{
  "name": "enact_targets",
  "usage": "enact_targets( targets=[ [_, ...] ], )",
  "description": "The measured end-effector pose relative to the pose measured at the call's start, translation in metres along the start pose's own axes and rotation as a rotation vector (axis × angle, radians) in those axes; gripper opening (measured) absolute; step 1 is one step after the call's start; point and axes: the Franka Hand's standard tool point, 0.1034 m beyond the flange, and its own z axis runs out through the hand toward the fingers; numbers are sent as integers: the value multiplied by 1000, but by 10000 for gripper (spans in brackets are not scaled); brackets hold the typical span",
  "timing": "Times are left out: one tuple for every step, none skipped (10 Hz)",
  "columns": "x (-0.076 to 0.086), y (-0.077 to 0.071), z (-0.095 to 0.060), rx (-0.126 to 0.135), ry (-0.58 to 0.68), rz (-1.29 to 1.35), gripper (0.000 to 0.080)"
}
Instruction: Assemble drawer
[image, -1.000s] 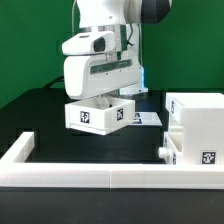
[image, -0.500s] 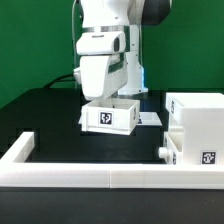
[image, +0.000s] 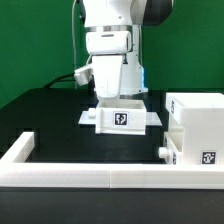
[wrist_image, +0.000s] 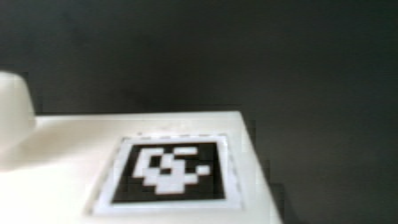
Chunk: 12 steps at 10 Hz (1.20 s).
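Note:
In the exterior view my gripper (image: 120, 102) points down and is shut on a small white drawer tray (image: 121, 118), held just above the black table with its tagged face toward the camera. My fingertips are hidden by the tray. The tall white housing (image: 198, 118) stands at the exterior view's right, apart from the tray, with a tagged tray front (image: 206, 157) low in it. The wrist view shows the held tray's white surface and tag (wrist_image: 169, 170) close up and blurred, over the black table. No fingers show clearly there.
A low white wall (image: 90, 165) borders the table's near side and runs across the front. The black table (image: 45, 115) lies open at the exterior view's left. A green backdrop stands behind the arm.
The gripper has moved toward the exterior view's right and turned with the tray. The tray's tagged face now points squarely at the camera instead of showing a corner.

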Motion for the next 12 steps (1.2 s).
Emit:
enact_targets(
  targets=[
    [2,6,1,6,2,-1,42],
    [4,11,4,11,6,-2,42],
    [6,15,7,15,9,-3,42],
    [5,14,8,16,9,-1,42],
    [5,12,9,28,9,-1,42],
    [4,11,9,44,9,0,42],
    [4,11,9,44,9,0,42],
    [6,12,9,48,9,4,42],
    [11,19,7,47,9,3,42],
    [14,27,5,36,10,-4,42],
    [17,33,6,33,12,-8,42],
    [21,36,6,43,13,0,42]
  ],
)
